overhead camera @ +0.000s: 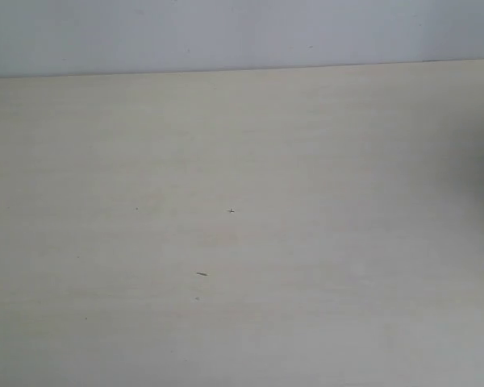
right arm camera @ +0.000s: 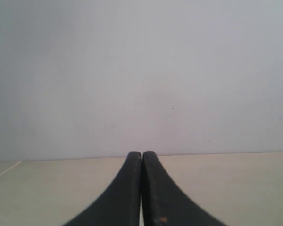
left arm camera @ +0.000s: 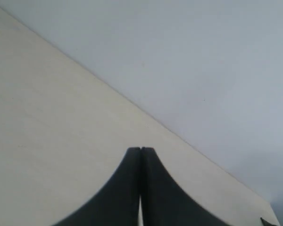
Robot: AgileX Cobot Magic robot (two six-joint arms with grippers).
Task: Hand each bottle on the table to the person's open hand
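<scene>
Across the exterior view, the pale cream bench filled nearly everything, with a few tiny dark specks near its middle and a grey wall behind its far edge. The left gripper had its fingers pressed together on nothing, over the bench. The right gripper was closed likewise, facing the wall.

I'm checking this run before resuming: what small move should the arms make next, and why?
Probably just open the black left hand and black right hand and wait: both are pressed shut on nothing, and no bottle or person's palm shows in any view, only the pale cream-beige flat tabletop and a grey wall.
</scene>
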